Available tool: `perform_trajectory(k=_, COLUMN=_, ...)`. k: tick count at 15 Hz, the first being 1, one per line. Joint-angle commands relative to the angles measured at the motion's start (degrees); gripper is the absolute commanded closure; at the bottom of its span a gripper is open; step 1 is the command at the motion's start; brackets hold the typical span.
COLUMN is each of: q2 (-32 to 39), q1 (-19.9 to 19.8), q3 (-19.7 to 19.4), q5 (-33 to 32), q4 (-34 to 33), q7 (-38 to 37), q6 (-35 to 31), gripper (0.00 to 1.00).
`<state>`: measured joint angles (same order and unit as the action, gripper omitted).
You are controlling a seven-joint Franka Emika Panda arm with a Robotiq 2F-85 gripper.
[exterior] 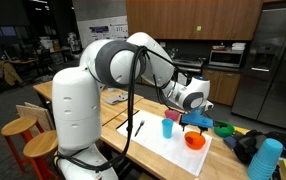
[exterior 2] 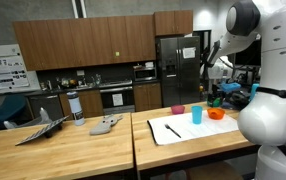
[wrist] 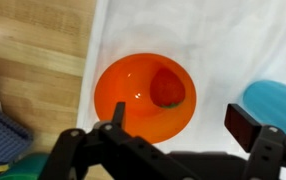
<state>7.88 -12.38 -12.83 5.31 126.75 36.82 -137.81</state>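
My gripper (wrist: 181, 118) hangs open above an orange bowl (wrist: 133, 95) that sits on a white mat (wrist: 223, 50). A red strawberry-like fruit with a green stem (wrist: 167, 87) lies inside the bowl. Nothing is between the fingers (wrist: 249, 125). A blue cup (wrist: 276, 103) stands beside the bowl. In both exterior views the gripper (exterior: 196, 122) (exterior 2: 219, 92) hovers over the orange bowl (exterior: 194, 140) (exterior 2: 215, 114), with the blue cup (exterior: 167, 128) (exterior 2: 197, 115) beside it.
A black utensil (exterior: 137, 127) lies on the white mat (exterior: 158, 148). A pink bowl (exterior 2: 178, 109), a stack of blue cups (exterior: 265, 160), a dark bag (exterior: 245, 146) and coloured bowls (exterior: 223, 129) stand around. Wooden table (wrist: 33, 70); stools (exterior: 21, 128) nearby.
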Motion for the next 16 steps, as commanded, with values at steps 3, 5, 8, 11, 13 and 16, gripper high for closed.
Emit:
perform_trajectory(k=3, q2=4.99, q1=-2.76, q3=0.56, q5=3.11, q4=-5.84, q7=-10.69, q6=2.29, gripper=0.00)
perform_trajectory(k=5, q2=6.97, q1=-3.44, q3=1.02, q5=5.20, q4=-8.37, q7=-14.83, q6=5.41, gripper=0.00)
perform_trajectory(k=8, q2=9.40, q1=-3.57, q3=1.63, q5=8.72, q4=-10.97, q7=-21.88, q6=7.61, gripper=0.00)
perform_trajectory(k=11, q2=11.36, q1=-3.05, q3=1.74, q5=7.87, q4=-13.25, q7=-27.19, q6=10.07, gripper=0.00)
perform_trajectory(k=13, q2=11.97, q1=-3.09, q3=1.87, q5=7.67, q4=-14.29, q7=-28.98, q6=11.60, gripper=0.00)
perform_trajectory(k=16, q2=13.34, q1=-3.06, q3=1.90, q5=7.67, q4=-16.39, q7=-31.40, q6=13.05, gripper=0.00)
